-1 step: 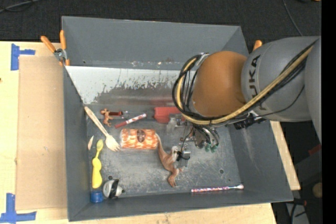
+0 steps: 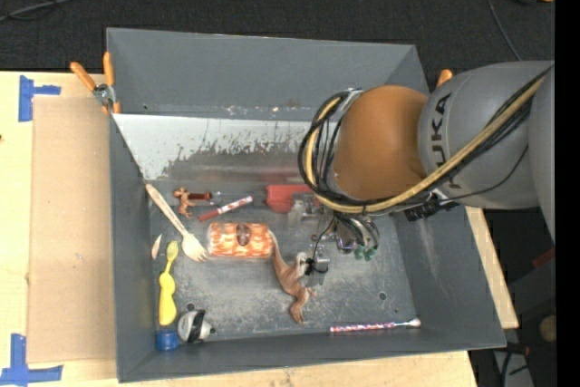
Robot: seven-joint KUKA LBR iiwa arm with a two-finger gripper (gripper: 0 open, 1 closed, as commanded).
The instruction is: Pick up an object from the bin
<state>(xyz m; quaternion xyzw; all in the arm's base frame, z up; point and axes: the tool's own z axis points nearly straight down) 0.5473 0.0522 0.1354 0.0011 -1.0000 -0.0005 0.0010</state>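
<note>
The jaws hang just right of the middle of the grey metal bin (image 2: 263,95), over the upper end of a brown twisted toy figure (image 2: 294,284) lying toward the front edge. I cannot tell whether they are apart or together.

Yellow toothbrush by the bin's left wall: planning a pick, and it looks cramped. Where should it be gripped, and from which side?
Likely the middle of the toothbrush, from straight above, closing across its narrow width. It lies flat along the left wall; the wooden fork crowds its upper end and a small round thing its lower.
</note>
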